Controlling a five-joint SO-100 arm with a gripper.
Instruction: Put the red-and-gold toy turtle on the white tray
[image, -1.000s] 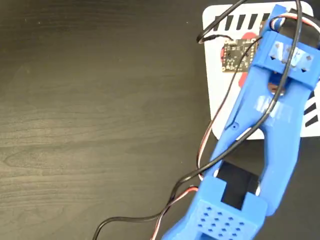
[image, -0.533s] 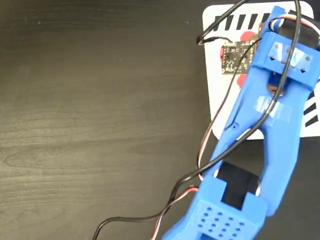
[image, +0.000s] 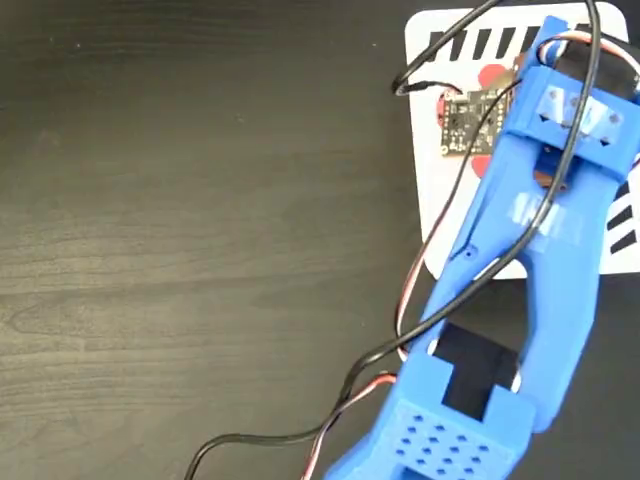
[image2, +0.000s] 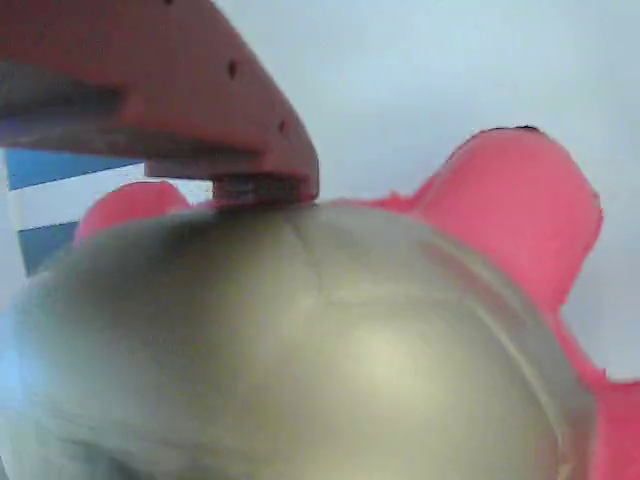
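Right beneath the pincer, the small red-and-gold toy turtle (image2: 300, 340) with its shiny domed shell fills most of the wrist view, a red foot sticking out on the picture's right and another red lobe peeping out at upper left. One pink-red finger (image2: 200, 90) of the pincer comes in from the top left of that view, and its tip sits against the top of the shell; the other finger is out of sight, so whether the pincer is clamped on the turtle or parted cannot be told. In the fixed view only scraps of the turtle's red (image: 493, 75) show around a small circuit board (image: 470, 115) mounted at the arm's wrist. Under and around the turtle lies the flat white rounded-corner tray (image: 440, 215) with black diagonal stripes along its edges, and the turtle is over its surface, near the striped top edge. Over the tray reaches the blue plastic arm (image: 540, 260), trailing black and red wires (image: 290, 440), all on a dark wood-grain table (image: 200, 240).
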